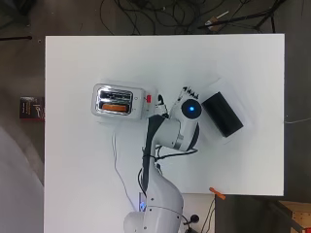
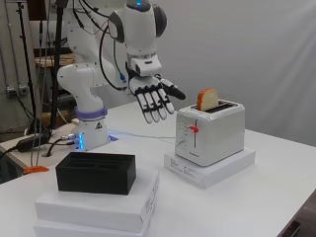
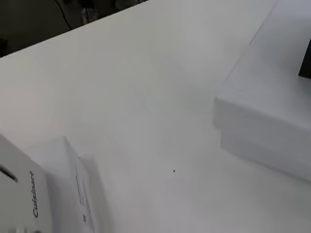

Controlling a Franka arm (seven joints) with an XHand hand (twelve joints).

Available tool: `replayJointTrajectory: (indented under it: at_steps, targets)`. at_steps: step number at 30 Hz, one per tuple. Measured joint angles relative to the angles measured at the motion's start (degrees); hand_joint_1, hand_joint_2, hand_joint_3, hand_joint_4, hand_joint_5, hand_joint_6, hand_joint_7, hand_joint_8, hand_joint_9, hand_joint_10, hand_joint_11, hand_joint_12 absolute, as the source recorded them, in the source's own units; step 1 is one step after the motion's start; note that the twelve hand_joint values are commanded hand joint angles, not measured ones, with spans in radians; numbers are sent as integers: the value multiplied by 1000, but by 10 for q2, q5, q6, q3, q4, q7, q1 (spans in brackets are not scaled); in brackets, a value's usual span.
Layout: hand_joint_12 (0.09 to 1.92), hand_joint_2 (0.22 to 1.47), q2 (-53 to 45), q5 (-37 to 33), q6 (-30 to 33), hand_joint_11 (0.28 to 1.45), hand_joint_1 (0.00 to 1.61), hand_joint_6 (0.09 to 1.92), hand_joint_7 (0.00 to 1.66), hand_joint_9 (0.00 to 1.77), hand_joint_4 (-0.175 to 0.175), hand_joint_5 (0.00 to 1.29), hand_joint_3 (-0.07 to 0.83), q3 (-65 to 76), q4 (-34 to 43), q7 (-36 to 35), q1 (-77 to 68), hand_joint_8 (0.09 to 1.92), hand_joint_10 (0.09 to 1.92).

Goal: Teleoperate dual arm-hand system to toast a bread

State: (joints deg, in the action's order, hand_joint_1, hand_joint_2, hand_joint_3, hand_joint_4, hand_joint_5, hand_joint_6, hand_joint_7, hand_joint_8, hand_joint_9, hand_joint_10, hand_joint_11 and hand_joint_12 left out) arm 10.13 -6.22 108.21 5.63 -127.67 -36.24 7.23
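- The hand (image 2: pixel 154 98) hangs above the table (image 1: pixel 73 184), fingers straight and spread, holding nothing.
- Bread (image 2: pixel 207 99) stands in the toaster (image 2: pixel 211 132), toward the table's middle.

From overhead I can't see the hand, the arm's end covers it; bread (image 1: pixel 115 107) is only an orange strip in the slot; wrist view cuts the toaster (image 3: pixel 19 194) at a corner, and the black box (image 3: pixel 306 60) to an edge sliver.
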Motion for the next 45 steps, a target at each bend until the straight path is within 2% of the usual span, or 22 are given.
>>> replayJointTrajectory:
  at_steps: [3,10,17,24,27,30,38,42,45]
  targets:
    - [87,888,0,5,10,430,40,87,337,447,-28,99,-13,-4,-20,-5,-1,87,87]
    - [87,851,-27,17,100,451,99,87,387,453,-31,103,-14,-13,-79,5,-3,87,87]
    - [87,819,-79,33,108,476,27,87,345,437,-29,64,-16,-35,-49,40,-8,87,87]
    - [87,778,-102,20,127,486,62,87,356,450,-57,56,-19,-46,-43,40,-11,87,87]
    - [87,764,-115,19,129,461,75,87,308,407,-77,13,-17,-48,-46,43,-11,87,87]
    - [87,757,-120,17,157,425,102,87,250,337,-89,1,-13,-49,-65,40,-12,87,87]
    - [87,772,-133,25,245,364,143,87,195,235,-101,0,0,-33,-137,3,-10,87,87]
    - [87,811,-135,25,273,354,258,87,96,186,-98,0,13,-25,-160,-11,-9,87,87]
    - [87,905,-118,14,305,361,187,87,173,236,-88,42,14,-22,-191,-38,-8,87,87]
